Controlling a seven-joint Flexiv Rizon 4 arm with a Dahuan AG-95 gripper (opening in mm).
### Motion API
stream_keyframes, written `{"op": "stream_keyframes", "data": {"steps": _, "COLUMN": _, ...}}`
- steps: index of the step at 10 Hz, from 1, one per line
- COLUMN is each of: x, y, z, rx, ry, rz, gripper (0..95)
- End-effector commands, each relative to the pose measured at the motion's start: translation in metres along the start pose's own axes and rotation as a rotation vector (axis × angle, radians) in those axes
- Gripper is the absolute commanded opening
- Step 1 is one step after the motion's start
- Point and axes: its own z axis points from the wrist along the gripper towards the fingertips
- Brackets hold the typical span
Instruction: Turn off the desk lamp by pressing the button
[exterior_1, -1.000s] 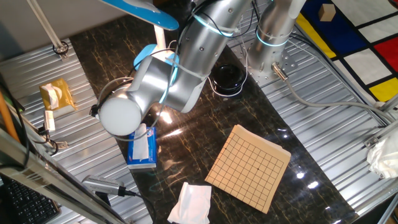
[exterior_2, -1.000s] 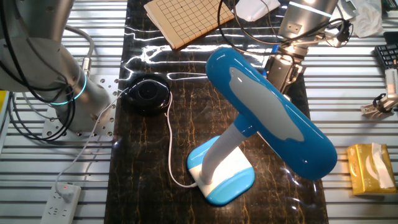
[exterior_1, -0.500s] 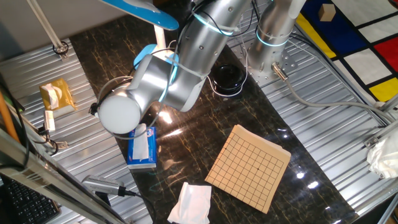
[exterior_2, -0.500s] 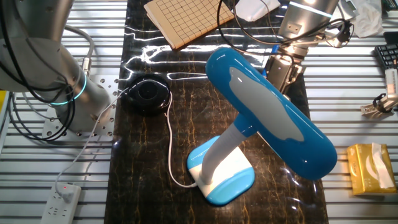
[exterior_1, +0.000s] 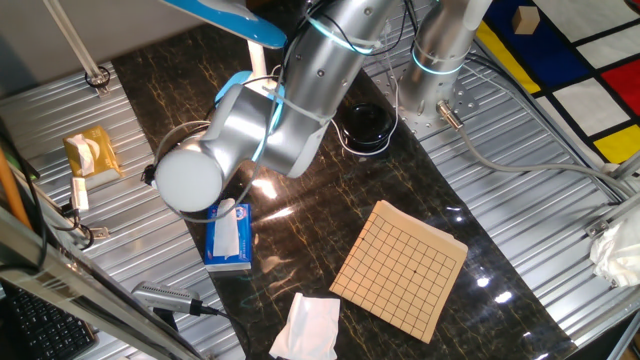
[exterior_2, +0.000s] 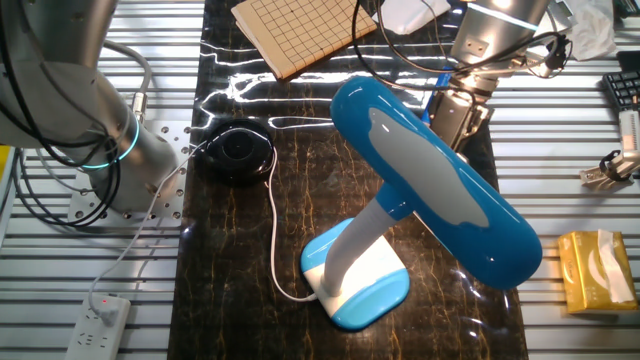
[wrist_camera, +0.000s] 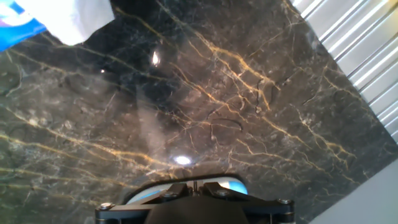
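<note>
The desk lamp stands on the dark marble table: light-blue base (exterior_2: 362, 296), white neck (exterior_2: 358, 245), long light-blue head (exterior_2: 440, 190), thin white cord (exterior_2: 275, 230). I cannot make out its button. In one fixed view the head (exterior_1: 230, 18) and base (exterior_1: 236, 88) show at the top left, partly behind the silver arm (exterior_1: 290, 110). My hand (exterior_2: 458, 108) hangs beyond the far side of the head, its fingertips hidden there. In the hand view my gripper (wrist_camera: 194, 185) is shut and empty above bare marble, where a bright spot of light (wrist_camera: 181, 160) lies.
A black round pot (exterior_2: 238, 150) sits by the arm's base. A wooden grid board (exterior_1: 400, 265) and a white cloth (exterior_1: 305, 325) lie on the marble. A blue tissue box (exterior_1: 228, 235) lies close to my hand and shows in the hand view (wrist_camera: 18, 28). A yellow box (exterior_2: 590, 270) is off the marble.
The arm has shifted slightly, but the hand has not risen. The lamp and the other things have not moved.
</note>
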Motion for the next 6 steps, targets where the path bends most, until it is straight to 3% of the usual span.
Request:
{"op": "stream_keyframes", "data": {"steps": 1, "x": -0.0028, "y": -0.0003, "z": -0.0008, "rx": -0.008, "ry": 0.024, "rz": 0.002, "gripper": 0.0}}
{"op": "stream_keyframes", "data": {"steps": 2, "x": -0.0028, "y": -0.0003, "z": -0.0008, "rx": -0.021, "ry": 0.048, "rz": -0.001, "gripper": 0.0}}
{"op": "stream_keyframes", "data": {"steps": 6, "x": -0.0028, "y": -0.0003, "z": -0.0008, "rx": -0.042, "ry": 0.067, "rz": -0.001, "gripper": 0.0}}
